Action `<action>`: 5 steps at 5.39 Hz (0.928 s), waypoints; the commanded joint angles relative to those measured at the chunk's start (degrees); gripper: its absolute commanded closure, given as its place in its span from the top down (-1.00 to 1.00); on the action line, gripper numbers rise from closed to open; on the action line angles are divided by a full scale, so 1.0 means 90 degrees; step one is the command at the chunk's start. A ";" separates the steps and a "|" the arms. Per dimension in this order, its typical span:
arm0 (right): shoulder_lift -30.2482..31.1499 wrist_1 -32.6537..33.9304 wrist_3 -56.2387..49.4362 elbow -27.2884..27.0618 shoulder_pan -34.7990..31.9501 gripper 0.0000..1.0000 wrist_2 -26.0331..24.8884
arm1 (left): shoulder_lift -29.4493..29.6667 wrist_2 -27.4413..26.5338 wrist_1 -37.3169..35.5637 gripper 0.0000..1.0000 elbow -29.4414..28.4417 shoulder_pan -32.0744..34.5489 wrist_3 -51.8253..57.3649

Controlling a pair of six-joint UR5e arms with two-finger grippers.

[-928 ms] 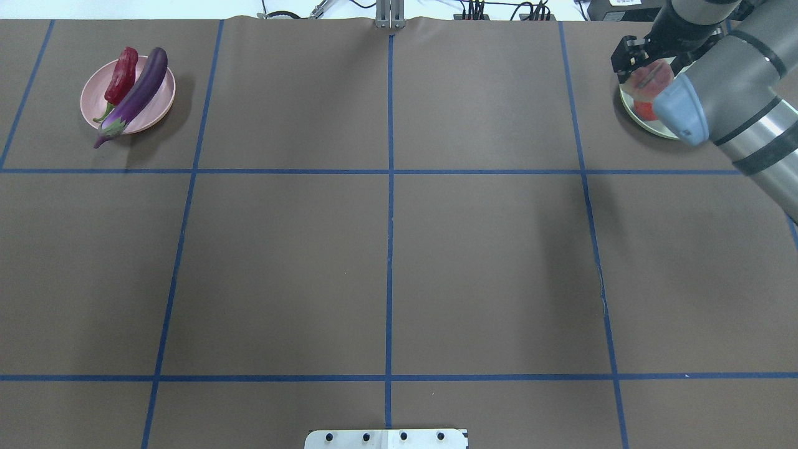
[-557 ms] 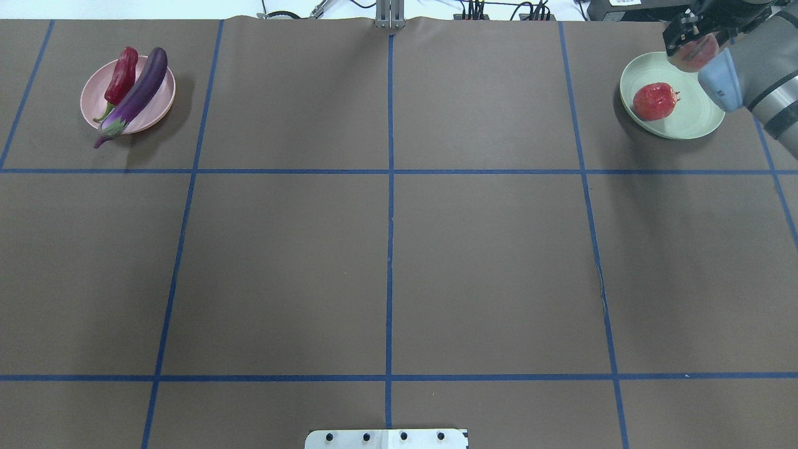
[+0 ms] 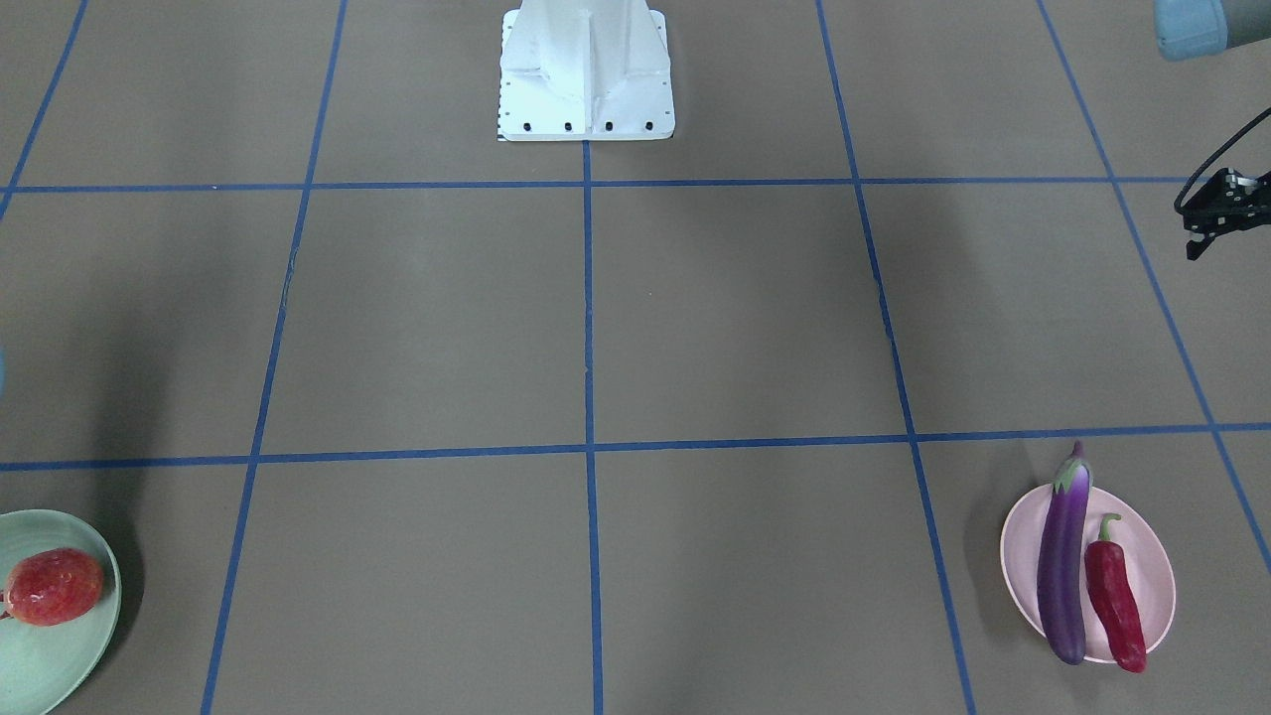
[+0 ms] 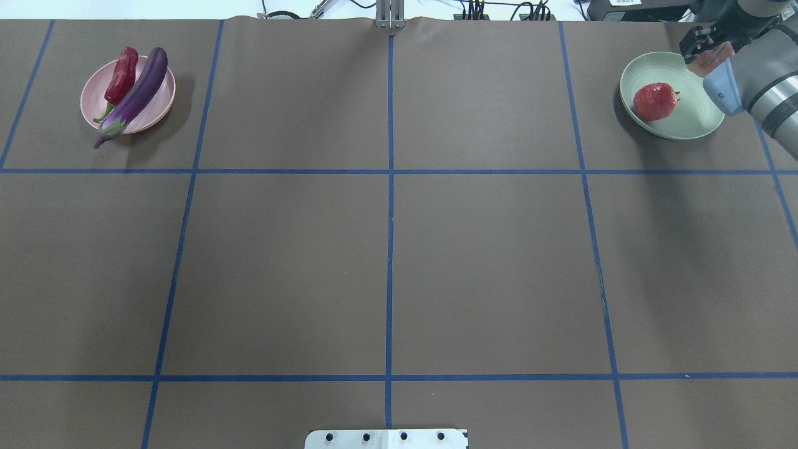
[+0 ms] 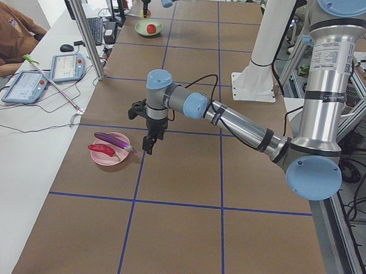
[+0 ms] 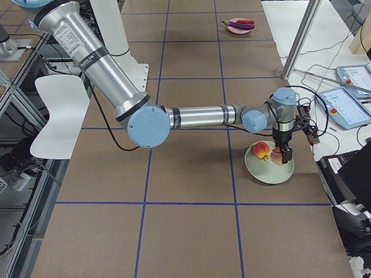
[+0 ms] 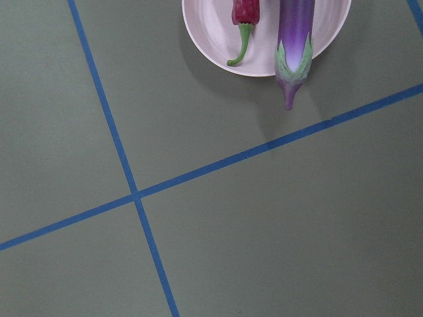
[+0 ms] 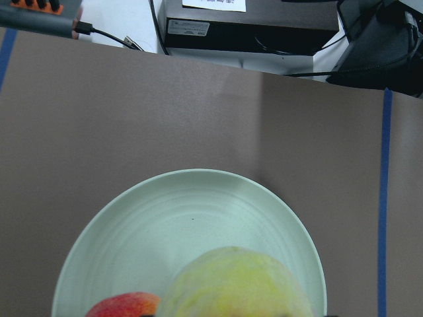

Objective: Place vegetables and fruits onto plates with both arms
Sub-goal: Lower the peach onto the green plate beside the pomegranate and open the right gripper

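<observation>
My right gripper (image 4: 704, 53) is shut on the yellow-green peach (image 8: 234, 284) and holds it just above the far right part of the mint green plate (image 4: 692, 118). The red pomegranate (image 4: 653, 101) lies on that plate's left side. On the pink plate (image 4: 159, 109) at the far left rest the purple eggplant (image 4: 137, 93) and the red chili pepper (image 4: 121, 78), side by side. The eggplant's cap sticks out over the rim. My left gripper (image 5: 149, 146) hangs above the table beside the pink plate, fingers pointing down; it is open.
The white pedestal base (image 3: 586, 70) stands at the table's near middle edge. Blue tape lines divide the brown table. Cables and black boxes (image 4: 623, 9) lie past the far edge. A person (image 5: 11, 32) sits at a side bench with tablets (image 5: 64, 65) behind a metal post (image 5: 84, 29).
My right gripper has carried the peach rightward from over the plate's left side to its far right part, and the pomegranate it covered now shows. The pink plate's contents have not moved.
</observation>
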State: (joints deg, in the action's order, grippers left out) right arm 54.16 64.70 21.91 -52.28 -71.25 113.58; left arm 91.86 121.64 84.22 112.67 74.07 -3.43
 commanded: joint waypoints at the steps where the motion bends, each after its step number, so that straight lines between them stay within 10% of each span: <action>1: 0.0018 -0.0411 -0.0003 0.0370 0.0289 -1.00 -0.0353 | -0.0001 0.0000 0.0026 1.00 -0.0019 -0.0008 0.0000; 2: 0.0027 -0.0412 -0.0003 0.0360 0.0328 -1.00 -0.0383 | 0.0008 0.0000 0.0026 1.00 -0.0019 -0.0008 0.0000; 4: 0.0056 -0.0412 0.0017 0.0167 0.0290 0.99 -0.0248 | 0.0008 -0.0010 0.0026 1.00 -0.0077 -0.0018 0.0000; 5: 0.0057 -0.0363 -0.0003 -0.0077 0.0145 1.00 -0.0015 | 0.0008 0.0000 0.0026 1.00 -0.0087 -0.0018 0.0000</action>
State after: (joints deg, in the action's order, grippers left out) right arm 54.59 61.14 21.99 -51.22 -69.03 111.88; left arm 91.93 121.58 84.46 111.99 73.94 -3.43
